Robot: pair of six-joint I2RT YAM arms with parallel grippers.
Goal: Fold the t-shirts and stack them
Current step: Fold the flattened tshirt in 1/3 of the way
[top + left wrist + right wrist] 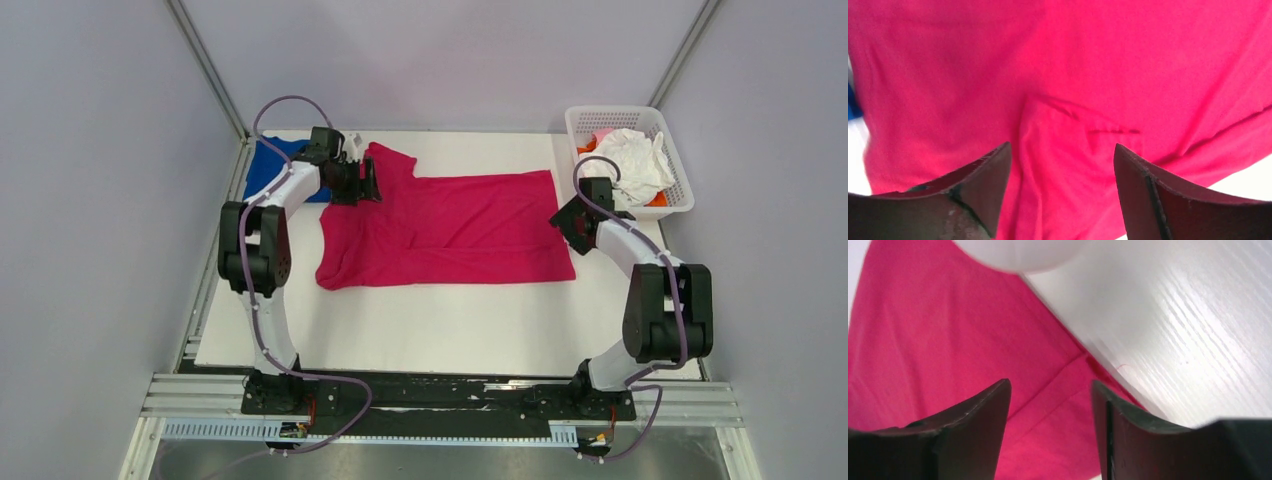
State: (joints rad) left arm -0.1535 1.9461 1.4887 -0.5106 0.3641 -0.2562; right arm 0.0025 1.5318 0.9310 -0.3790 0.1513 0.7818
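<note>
A magenta-pink t-shirt (450, 225) lies spread on the white table, partly folded, its hem at the right. My left gripper (368, 184) is open over the shirt's upper left part; in the left wrist view the pink cloth (1073, 90) fills the frame, with a fold lying between the fingers (988, 180). My right gripper (566, 222) is open over the shirt's right hem corner (1083, 365), close above it. A royal blue shirt (272, 160) lies at the far left behind the left arm. White, pale pink and orange shirts (632, 160) sit in the basket.
A white plastic lattice basket (680, 180) stands at the far right corner of the table (450, 330). Grey walls and metal posts enclose the table on three sides. The arm bases sit on a rail at the near edge.
</note>
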